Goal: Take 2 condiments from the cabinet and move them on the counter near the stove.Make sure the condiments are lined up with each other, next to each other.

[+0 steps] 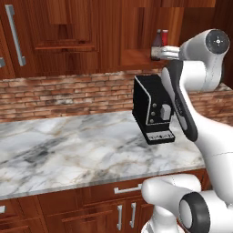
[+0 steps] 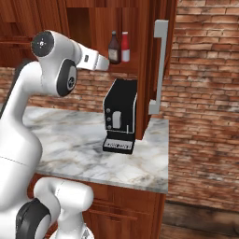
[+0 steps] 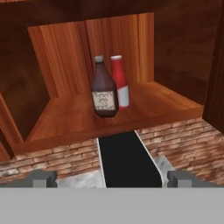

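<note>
Nearest in the hand view, the gripper (image 3: 107, 178) has its 2 dark fingertips (image 3: 38, 177) spread wide apart at the bottom corners, holding nothing. Between them, lower down, sits the flat black top of the coffee machine (image 3: 127, 159) on the marble counter (image 1: 82, 150).

Beyond that is the reddish-brown cabinet (image 3: 87, 114) with its shelf niche, its door standing open. The 2 condiments stand together near the shelf's middle: the dark maroon bottle (image 3: 104, 89) with a pale label in front, and the slim red bottle (image 3: 120, 81) with a white cap just behind it and to its right, touching or nearly so (I cannot tell which). In the right base view the white arm reaches up toward the niche, its hand just short of the bottles.

Risks, as I judge them: the bottles stand so close that open fingers closing on the maroon one may nudge the red one over or push it deeper in. A grip high on the narrow neck could let the bottle tip. The niche's side walls, though, leave ample room for wide fingers.

Around: the coffee machine stands directly below the niche, so a straight descent with a bottle would meet it. A brick backsplash (image 1: 68, 95) runs behind the counter, and panelled doors with a silver bar handle (image 1: 15, 35) sit far left.
</note>
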You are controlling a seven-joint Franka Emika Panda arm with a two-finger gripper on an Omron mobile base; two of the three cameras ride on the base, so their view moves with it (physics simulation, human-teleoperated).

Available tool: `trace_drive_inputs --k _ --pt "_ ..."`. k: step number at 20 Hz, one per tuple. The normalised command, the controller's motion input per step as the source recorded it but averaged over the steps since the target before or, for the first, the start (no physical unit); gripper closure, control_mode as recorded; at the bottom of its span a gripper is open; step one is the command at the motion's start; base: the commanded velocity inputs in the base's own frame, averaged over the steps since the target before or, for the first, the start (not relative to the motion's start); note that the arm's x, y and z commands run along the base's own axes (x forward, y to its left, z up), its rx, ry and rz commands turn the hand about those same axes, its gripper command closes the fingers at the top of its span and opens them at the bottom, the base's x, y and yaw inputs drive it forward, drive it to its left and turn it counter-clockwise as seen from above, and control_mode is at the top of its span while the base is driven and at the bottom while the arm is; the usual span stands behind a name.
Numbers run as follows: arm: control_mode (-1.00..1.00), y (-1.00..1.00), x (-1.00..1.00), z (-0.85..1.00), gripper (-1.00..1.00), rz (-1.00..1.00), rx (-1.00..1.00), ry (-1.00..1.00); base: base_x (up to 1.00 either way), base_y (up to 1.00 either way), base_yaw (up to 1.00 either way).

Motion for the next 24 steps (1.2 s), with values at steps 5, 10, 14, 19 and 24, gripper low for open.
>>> trace_drive_inputs --k 5,10,14,19,24 --pt "-1.0 0.0 0.01 0.28 -1.0 0.0 0.0 0.0 0.0 0.0 0.0" --pt "-1.0 0.0 0.12 0.06 -1.0 0.0 -0.02 -0.01 0.0 0.0 0.0" --pt "-1.0 0.0 0.25 0.0 -1.0 0.0 -0.06 -0.09 0.0 0.0 0.0" --pt "-1.0 0.0 0.21 0.0 -1.0 0.0 -0.04 -0.06 0.0 0.0 0.0" --pt "-1.0 0.0 0.2 0.0 -1.0 0.0 -0.01 -0.03 0.0 0.0 0.0"
